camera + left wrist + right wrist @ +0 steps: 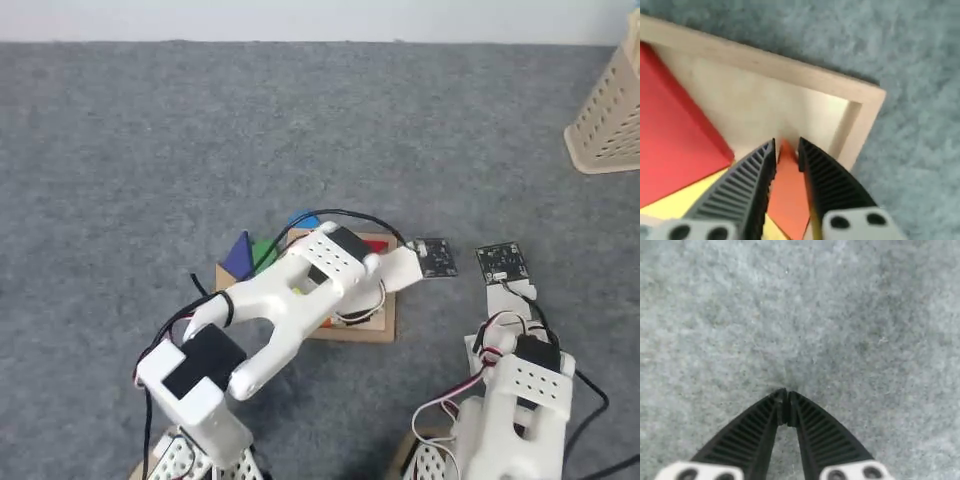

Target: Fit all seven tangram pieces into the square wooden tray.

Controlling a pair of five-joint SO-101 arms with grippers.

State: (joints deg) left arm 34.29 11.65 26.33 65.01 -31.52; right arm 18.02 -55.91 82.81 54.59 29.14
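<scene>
Grey felt-like bench (300, 120), wall strip at the far edge, beige perforated stand (610, 110) in the far corner.

Left arm (270, 320) stretches over the tray (372, 330), which lies mid-bench. Right arm (520, 400) is parked near the front edge, well apart from the tray.

In the left wrist view the tray rim (790, 67) shows a bare wooden corner. Red piece (675, 135) lies flat inside, yellow piece (680, 202) beside it. Blue piece (240, 255) and green piece (265, 250) sit at the tray's far left side, partly hidden by the arm; can't tell if they are in or on the rim.

Left hand (786, 145): narrow gap, just opening at the side edges of the orange piece (790, 200), the tip poking past the fingertips just over the bare corner. Can't tell if it touches the floor of the tray.

Right hand (787, 399): tips pressed together, holding nothing, over bare bench.

Handling, judged: pieces look like thin painted wood, so light, stiff and not fragile. The smooth faces may slip or pivot in a pinch. Best hold is across both faces near the middle, not at a point.
</scene>
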